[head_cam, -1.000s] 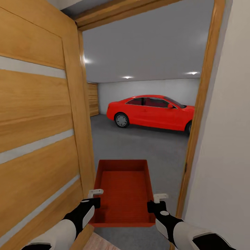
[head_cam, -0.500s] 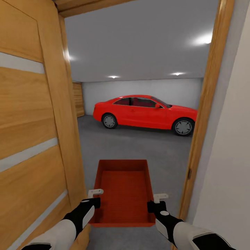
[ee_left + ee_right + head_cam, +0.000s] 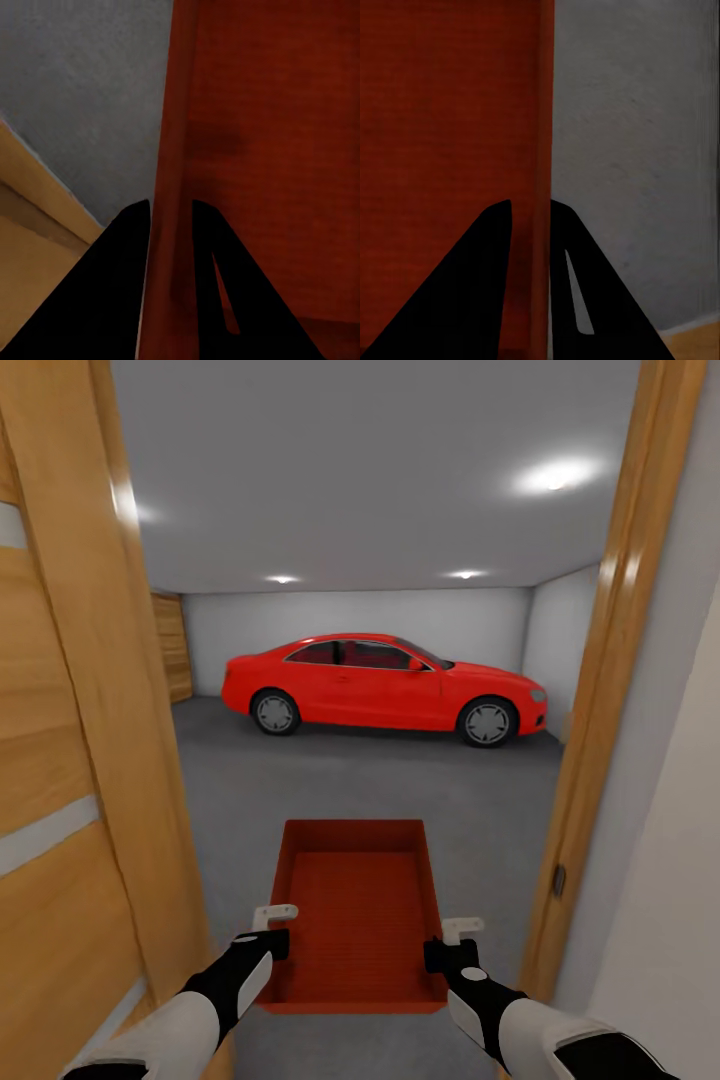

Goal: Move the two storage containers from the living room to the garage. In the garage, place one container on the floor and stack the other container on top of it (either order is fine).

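A wooden door (image 3: pixel 60 780) stands open at one side and a wooden door frame (image 3: pixel 600 710) at the other. Beyond lies a garage with a dark grey floor (image 3: pixel 380 780), white back wall (image 3: pixel 350 615), grey ceiling (image 3: pixel 350 470) with recessed lights (image 3: pixel 550 477), and a red car (image 3: pixel 385 690) parked across it.

Glossy white forearms narrow into black wrists; the fingers (image 3: pixel 112 292) are plain black wedges.

You have one orange-red storage container (image 3: pixel 360 915) held level in the doorway, open side up, its ribbed bottom bare. Your left gripper (image 3: pixel 277 930) pinches its left wall and your right gripper (image 3: pixel 450 942) its right wall, near the rear corners. It hangs above the garage's dark grey floor (image 3: pixel 400 780).
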`<state>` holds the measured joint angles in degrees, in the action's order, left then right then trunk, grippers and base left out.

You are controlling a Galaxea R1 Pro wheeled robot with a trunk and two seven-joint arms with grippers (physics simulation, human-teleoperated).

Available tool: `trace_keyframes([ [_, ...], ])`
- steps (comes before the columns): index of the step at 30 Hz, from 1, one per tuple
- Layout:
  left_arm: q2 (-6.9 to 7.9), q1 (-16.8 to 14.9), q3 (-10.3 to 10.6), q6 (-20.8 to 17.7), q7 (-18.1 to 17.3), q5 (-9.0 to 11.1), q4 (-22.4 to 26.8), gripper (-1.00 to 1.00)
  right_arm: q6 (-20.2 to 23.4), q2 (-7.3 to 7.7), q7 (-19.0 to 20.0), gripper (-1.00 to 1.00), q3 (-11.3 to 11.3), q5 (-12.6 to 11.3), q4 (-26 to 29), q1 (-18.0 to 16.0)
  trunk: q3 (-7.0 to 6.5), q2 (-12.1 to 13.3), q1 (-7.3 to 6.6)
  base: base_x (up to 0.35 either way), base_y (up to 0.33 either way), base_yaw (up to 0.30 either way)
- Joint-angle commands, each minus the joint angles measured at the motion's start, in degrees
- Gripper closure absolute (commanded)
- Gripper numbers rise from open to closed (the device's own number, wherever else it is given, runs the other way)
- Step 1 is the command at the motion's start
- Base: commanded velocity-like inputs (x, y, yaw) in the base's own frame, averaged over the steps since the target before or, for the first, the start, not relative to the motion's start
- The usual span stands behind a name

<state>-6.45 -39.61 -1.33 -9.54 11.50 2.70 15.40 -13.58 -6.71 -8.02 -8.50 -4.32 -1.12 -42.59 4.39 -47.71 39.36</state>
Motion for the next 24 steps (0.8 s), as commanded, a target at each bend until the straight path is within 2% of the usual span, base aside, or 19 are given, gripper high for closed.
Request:
trace_keyframes([
  [1, 0.65, 0.0, -1.5, 5.2, 3.4, -1.1, 0.3, 1.0, 0.0, -0.06, 0.4, 1.0, 1.9, 0.5, -0.1, 0.0, 0.1, -0.1, 0.04, 0.292, 0.228, -0.275],
  [14, 0.65, -0.1, -1.5, 5.2, 3.4, -1.1, 0.3, 1.0, 0.0, -0.06, 0.4, 1.0, 1.9, 0.5, -0.1, 0.0, 0.1, -0.1, 0.04, 0.292, 0.228, -0.275],
  [18, 0.65, 0.0, -1.4, 5.2, 3.5, -1.1, 0.4, 1.0, 0.0, -0.06, 0.4, 1.0, 1.9, 0.5, -0.1, 0.0, 0.1, -0.1, 0.04, 0.204, 0.135, -0.056],
  [24, 0.58, 0.0, -1.4, 5.2, 3.8, -1.1, 0.5, 1.0, 0.0, -0.06, 0.4, 1.0, 1.9, 0.5, -0.1, 0.0, 0.1, -0.1, 0.04, 0.036, 0.022, -0.008],
])
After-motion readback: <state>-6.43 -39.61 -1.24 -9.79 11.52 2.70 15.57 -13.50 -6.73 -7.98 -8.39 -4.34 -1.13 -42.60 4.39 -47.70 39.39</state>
